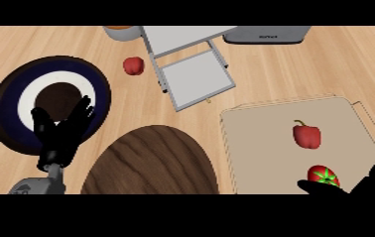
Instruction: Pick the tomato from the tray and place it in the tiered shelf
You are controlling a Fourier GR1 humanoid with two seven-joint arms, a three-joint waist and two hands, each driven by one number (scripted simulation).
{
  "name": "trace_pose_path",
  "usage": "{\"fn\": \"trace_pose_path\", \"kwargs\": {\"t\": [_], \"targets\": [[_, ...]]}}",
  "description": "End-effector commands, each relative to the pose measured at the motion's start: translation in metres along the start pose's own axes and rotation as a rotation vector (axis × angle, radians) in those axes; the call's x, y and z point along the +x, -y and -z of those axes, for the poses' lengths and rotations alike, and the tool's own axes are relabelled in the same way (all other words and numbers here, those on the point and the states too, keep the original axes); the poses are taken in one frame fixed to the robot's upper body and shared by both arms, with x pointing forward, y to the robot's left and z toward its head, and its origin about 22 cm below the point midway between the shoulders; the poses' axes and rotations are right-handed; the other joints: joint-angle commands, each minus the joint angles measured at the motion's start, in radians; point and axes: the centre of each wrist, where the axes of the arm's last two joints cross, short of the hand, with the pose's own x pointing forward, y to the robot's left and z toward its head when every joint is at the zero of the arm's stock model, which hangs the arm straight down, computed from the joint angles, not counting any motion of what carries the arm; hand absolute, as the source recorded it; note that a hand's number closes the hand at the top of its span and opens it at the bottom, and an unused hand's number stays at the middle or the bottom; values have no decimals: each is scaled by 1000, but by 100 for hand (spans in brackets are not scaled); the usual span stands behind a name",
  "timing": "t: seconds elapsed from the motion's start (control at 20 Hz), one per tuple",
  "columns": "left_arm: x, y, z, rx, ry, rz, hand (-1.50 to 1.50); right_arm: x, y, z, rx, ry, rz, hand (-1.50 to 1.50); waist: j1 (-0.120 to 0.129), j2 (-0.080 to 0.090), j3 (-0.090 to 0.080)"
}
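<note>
Tomato [323,176] sits on the tray [264,147] between the right robot hand's [365,185] spread thumb and fingers; close centred, clear of the pepper [307,135].

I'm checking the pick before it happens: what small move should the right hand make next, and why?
Probably the right hand should ease forward and curl its fingers round the tomato. The tomato lies on the tray, not yet held, with the open hand right at its near side, partly flanking it.
</note>
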Motion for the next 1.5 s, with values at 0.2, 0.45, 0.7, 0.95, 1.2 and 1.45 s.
{"fn": "trace_pose_path", "kwargs": {"t": [0.2,0.45,0.7,0.95,1.2,1.45], "targets": [[-10,8,3,-23,-64,-1,0,-2,-36,-3,242,-10,-283,150,12,15,-5],[-7,-9,5,10,-77,-11,0,23,-34,-9,196,32,-111,150,0,8,-4],[-27,-8,-1,0,-72,-19,0,25,-45,-22,132,138,-45,150,-2,7,-4],[-15,14,1,-30,-62,-3,0,68,-32,-72,257,604,-122,150,33,10,-5],[1,28,7,-130,-30,35,0,81,-45,-173,654,1262,-206,150,155,22,-2],[2,9,5,-44,-60,33,0,107,4,-214,687,1595,-116,150,49,4,-4]]}}
